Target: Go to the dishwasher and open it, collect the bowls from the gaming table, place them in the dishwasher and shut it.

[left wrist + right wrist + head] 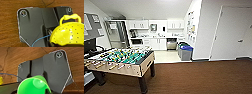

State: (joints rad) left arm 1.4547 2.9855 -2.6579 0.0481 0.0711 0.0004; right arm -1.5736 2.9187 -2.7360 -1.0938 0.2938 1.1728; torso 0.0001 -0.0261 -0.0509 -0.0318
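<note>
Closest in, the left fingers are hidden under the yellow bowl point(67, 33), so their grip cannot be seen directly. The bowl rides clear of the brown wood-grain surface point(8, 25) right at the wrist, so I judge them closed on it. It is a perforated bowl with a looped handle on its rim, and it looks like thin, glossy plastic: light, fairly stiff and a little slick. The rim near the handle is probably the surest place to hold, since the domed wall would let the fingers slide.

Likewise, the right fingers are masked by the green bowl point(33, 87). It also hangs above the wood-grain surface at the wrist, so I take them to be clamped on it. This bowl is smooth, shiny and unperforated, with its hollow facing the camera. It should weigh very little and is unlikely to break, but a pinch across its thin rim could slip if jolted.

Farther out, the head view shows the dishwasher point(171, 44), a steel-fronted unit under the kitchen surface among white cabinets point(157, 43), well apart from the robot across the room. Its door appears closed, though at this range I cannot be sure. A table-football table point(121, 58) stands on the left, and bins point(185, 52) stand just beside the dishwasher.
</note>
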